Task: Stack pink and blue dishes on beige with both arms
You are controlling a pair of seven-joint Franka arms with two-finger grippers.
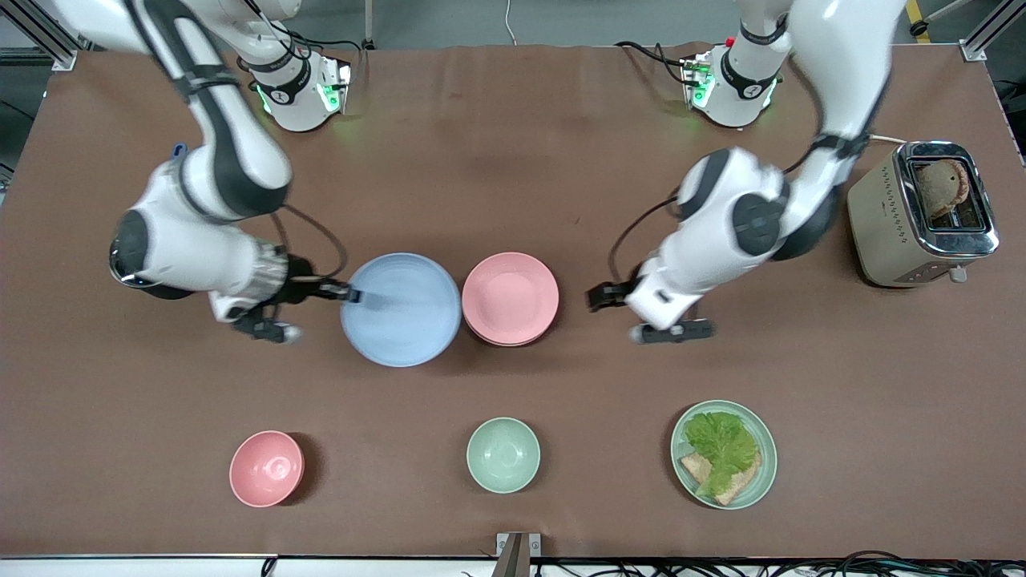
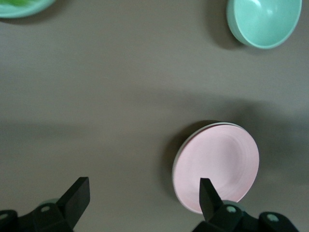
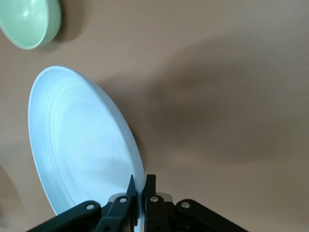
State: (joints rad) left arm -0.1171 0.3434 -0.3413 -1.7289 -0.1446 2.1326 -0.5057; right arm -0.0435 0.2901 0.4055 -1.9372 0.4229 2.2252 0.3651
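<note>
Clamped on the rim of the blue plate (image 1: 401, 309), my right gripper (image 1: 355, 296) holds it lifted and tilted over the table (image 1: 513, 160); in the right wrist view my fingers (image 3: 150, 186) pinch the plate's edge between them. Just beside the blue plate, toward the left arm's end, the pink plate (image 1: 510, 297) lies on top of the beige plate (image 1: 503, 340), of which only a thin rim shows beneath. My left gripper (image 1: 599, 295) hangs spread open and holding nothing, just beside that stack. Nearer the front camera stand a pink bowl (image 1: 266, 468), a mint-green bowl (image 1: 502, 454) and a mint-green plate (image 1: 760, 473) with lettuce (image 1: 721, 442) and bread (image 1: 737, 485). A toaster (image 1: 922, 214) holding a slice sits at the left arm's end.
</note>
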